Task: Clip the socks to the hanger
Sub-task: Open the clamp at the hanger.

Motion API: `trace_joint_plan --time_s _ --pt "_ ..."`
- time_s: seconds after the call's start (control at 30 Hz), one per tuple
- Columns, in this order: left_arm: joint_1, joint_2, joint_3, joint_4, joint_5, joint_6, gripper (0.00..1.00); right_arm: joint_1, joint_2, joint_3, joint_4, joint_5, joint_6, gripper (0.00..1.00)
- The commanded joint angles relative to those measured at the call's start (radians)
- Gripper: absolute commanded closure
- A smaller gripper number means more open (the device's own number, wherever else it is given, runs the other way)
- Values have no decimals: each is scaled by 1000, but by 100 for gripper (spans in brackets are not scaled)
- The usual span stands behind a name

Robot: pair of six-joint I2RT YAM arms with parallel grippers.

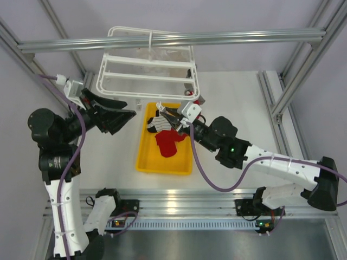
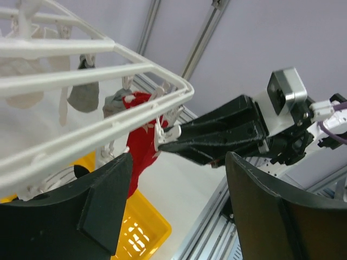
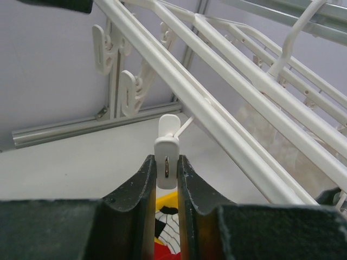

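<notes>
The white hanger (image 1: pixel 146 67) hangs tilted under the beam. My right gripper (image 1: pixel 171 117) is shut on one of its small white clips (image 3: pixel 167 154), whose sides sit between both fingers (image 3: pixel 142 184). It also shows in the left wrist view (image 2: pixel 217 132). Below it, the yellow tray (image 1: pixel 162 165) holds a red sock (image 1: pixel 171 142) and a white black-striped sock (image 1: pixel 154 123). The striped sock also shows in the right wrist view (image 3: pixel 169 230). Another red sock (image 2: pixel 142 132) and a grey sock (image 2: pixel 84 96) hang from the hanger (image 2: pixel 81 49). My left gripper (image 1: pixel 123 116) is open and empty, left of the tray.
A grey aluminium beam (image 1: pixel 173 39) runs across above the hanger. Frame posts stand at the back left and right (image 1: pixel 301 81). A metal rail (image 1: pixel 179 197) lines the table's near edge. More clips (image 3: pixel 127 89) dangle from the hanger's bars.
</notes>
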Motion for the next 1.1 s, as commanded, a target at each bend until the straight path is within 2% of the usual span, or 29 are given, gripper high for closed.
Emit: trace_joint_plan --time_s 0.0,0.17,0.3,0.37,0.43,0.47,0.5,0.53,0.6,0.67,0.83,0.9,1.0,1.07 --pt "4 86 132 -6 16 16 26 2 4 54 -43 -83 28 100" --pt "-6 147 204 -6 45 -12 26 -10 27 77 -70 -83 51 100" --pt "-20 216 249 -8 13 8 27 -33 49 94 -81 -83 86 100" --pt "-35 258 325 -26 -26 1 27 -34 57 106 -89 -83 92 100" --pt "-86 334 421 -101 -53 31 27 -36 58 109 -93 -83 94 100" --pt "-117 362 457 -147 -117 91 28 -36 61 111 -93 -83 92 100" --pt "-208 383 491 -182 -168 126 28 -38 61 111 -96 -81 92 100" --pt "-253 425 558 -252 -208 164 28 -38 64 111 -98 -80 94 100" --pt "-363 448 586 -268 -285 218 27 -39 66 108 -100 -75 95 100" --pt "-410 462 586 -267 -334 247 27 -41 64 109 -104 -70 100 100" --pt "-612 419 505 -298 -501 366 33 -54 46 88 -101 -79 115 100" --pt "-635 361 455 -296 -497 375 36 -61 35 76 -92 -96 114 100" --pt "-641 222 298 -179 -481 375 41 -65 15 42 -54 -133 92 100" --pt "-643 192 244 -193 -498 363 42 -67 8 25 -38 -168 81 100"
